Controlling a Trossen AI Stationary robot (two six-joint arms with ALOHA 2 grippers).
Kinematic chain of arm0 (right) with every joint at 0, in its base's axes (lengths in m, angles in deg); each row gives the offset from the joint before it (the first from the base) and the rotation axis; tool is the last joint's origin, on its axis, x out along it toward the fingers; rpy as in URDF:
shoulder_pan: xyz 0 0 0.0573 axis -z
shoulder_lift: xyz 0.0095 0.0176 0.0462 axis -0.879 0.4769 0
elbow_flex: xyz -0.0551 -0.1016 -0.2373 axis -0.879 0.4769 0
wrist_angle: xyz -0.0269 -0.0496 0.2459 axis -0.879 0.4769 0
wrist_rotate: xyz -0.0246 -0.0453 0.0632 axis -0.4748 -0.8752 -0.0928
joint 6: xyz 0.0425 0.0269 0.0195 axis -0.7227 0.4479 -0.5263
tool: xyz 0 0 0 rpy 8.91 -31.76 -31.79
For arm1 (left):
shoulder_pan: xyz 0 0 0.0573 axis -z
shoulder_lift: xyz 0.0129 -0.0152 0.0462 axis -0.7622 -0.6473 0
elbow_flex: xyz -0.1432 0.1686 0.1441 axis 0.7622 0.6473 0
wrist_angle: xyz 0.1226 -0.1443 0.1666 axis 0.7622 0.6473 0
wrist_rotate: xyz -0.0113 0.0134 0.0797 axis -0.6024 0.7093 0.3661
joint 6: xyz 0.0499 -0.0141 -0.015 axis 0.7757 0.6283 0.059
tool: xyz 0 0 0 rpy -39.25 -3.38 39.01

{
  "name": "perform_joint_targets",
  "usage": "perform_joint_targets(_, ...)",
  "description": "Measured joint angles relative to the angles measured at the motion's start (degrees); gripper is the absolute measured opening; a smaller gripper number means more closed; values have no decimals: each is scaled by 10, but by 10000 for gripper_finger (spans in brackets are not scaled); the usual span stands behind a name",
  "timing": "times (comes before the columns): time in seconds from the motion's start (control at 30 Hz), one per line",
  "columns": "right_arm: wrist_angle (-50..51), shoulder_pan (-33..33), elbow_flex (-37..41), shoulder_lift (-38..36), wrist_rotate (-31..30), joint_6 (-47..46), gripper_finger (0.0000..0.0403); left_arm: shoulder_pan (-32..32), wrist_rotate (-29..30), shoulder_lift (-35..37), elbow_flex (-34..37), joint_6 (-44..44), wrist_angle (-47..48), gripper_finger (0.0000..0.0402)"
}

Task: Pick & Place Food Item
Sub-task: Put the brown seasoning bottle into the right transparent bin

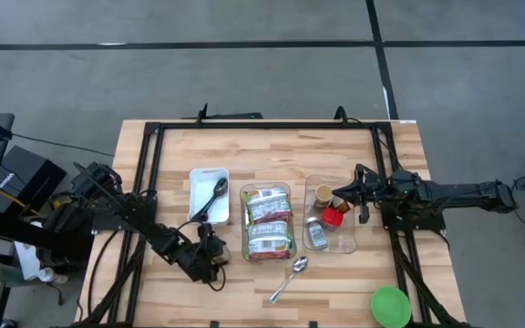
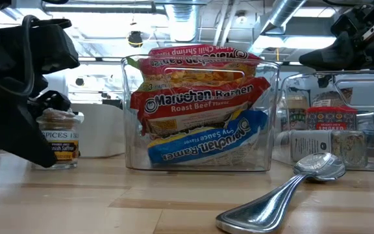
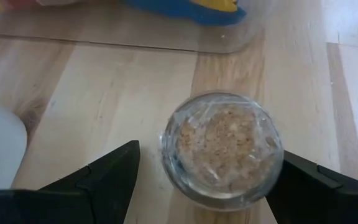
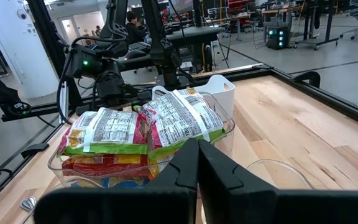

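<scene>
1. The left tool stands on the wooden bench, its dark fingers spread wide to either side of a small clear glass spice jar with a tan granular filling. Neither finger visibly touches the glass, so the jar is bracketed, not gripped.
2. The jar stands upright on the bench, just beside the clear plastic bin of ramen packets, on its left-arm side. In the low view its label faces forward.
3. The wide stance probably lets the fingers clear the round body before closing on it.
4. The right tool is fully closed and empty, hovering over the second clear bin of small jars and cans, apparently waiting.
5. A white rectangular tray holds a dark spoon; a metal spoon and a green round lid lie on the bench.
</scene>
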State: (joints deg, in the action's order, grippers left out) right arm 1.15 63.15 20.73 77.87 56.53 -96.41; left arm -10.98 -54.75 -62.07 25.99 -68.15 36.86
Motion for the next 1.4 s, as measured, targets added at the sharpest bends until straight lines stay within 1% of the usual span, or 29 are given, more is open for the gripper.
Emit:
perform_joint_targets(0.23,0,0,0,0,0,0,1,21,0,0,3,-6,0,301)
perform_joint_targets(0.33,0,0,0,0,0,0,1,26,1,0,9,-25,-4,301)
perform_joint_targets(0.53,0,0,0,0,0,0,1,26,16,1,44,-34,-78,301)
perform_joint_targets(0.77,0,0,0,0,0,0,1,28,39,1,70,-32,-121,301)
perform_joint_targets(0.97,0,0,0,0,0,0,1,27,51,0,75,26,-133,301)
perform_joint_targets(1.13,0,0,0,0,0,0,1,23,51,0,75,51,-138,301)
perform_joint_targets(1.3,0,0,0,0,0,0,1,16,24,0,75,76,-155,301)
perform_joint_targets(1.4,0,0,0,0,0,0,1,16,24,0,75,95,-155,301)
